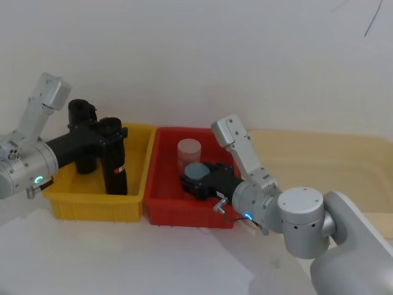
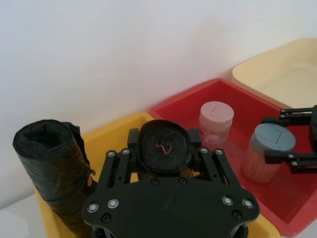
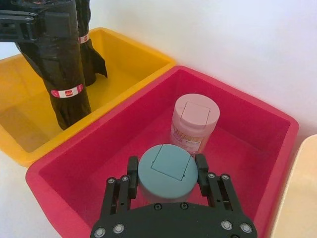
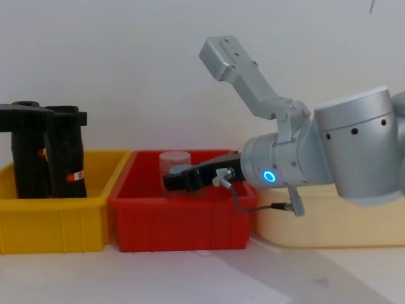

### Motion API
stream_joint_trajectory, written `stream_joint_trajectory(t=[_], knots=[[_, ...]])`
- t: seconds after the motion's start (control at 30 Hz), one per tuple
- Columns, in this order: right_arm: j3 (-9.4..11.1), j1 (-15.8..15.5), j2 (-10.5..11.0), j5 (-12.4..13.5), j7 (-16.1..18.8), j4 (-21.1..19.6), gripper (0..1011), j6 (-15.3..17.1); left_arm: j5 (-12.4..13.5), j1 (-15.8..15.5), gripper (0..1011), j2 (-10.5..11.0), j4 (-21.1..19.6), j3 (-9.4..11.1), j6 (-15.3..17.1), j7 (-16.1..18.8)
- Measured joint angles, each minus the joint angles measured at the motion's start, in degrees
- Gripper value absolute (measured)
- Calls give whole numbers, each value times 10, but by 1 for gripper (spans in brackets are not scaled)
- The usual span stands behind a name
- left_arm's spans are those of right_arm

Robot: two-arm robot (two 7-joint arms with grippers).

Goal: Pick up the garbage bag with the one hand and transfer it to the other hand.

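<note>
So the garbage bag (image 1: 115, 166) is standing upright in the yellow bin (image 1: 92, 206), over by the bin's right edge, the side that butts up against the red bin (image 1: 184, 216). The left gripper (image 1: 109, 130) has it clamped near the top, a finger pressed on each side of the roll, and the red-and-white label sits lower down on it. Can't really tell if its bottom end is resting on the bin floor or is just off it. The lumpier black roll (image 1: 81, 138) stands just beside it, closer to the bin's back left corner. Over in the red bin, the right gripper (image 1: 194, 182) is closed snug around a blue-lidded jar (image 3: 167, 171) near the front edge, and a pink-lidded jar (image 3: 194, 121) stands just behind that.
</note>
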Motion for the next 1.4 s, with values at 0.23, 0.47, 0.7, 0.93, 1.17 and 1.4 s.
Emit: stream_joint_trajectory(t=[0.23,0.47,0.7,0.93,1.17,1.4], knots=[[0,0,0,0,0,0,676,0,0,0,553,0,0,0,0,0],[0,0,0,0,0,0,676,0,0,0,553,0,0,0,0,0],[0,0,0,0,0,0,676,0,0,0,553,0,0,0,0,0],[0,0,0,-2,1,-2,676,-2,-1,1,553,1,-7,-1,4,7],[1,-3,4,-2,6,-17,676,-9,-7,1,553,7,-34,-5,25,21],[11,-5,8,12,15,-50,676,-10,-13,-5,553,12,-62,-9,49,32]])
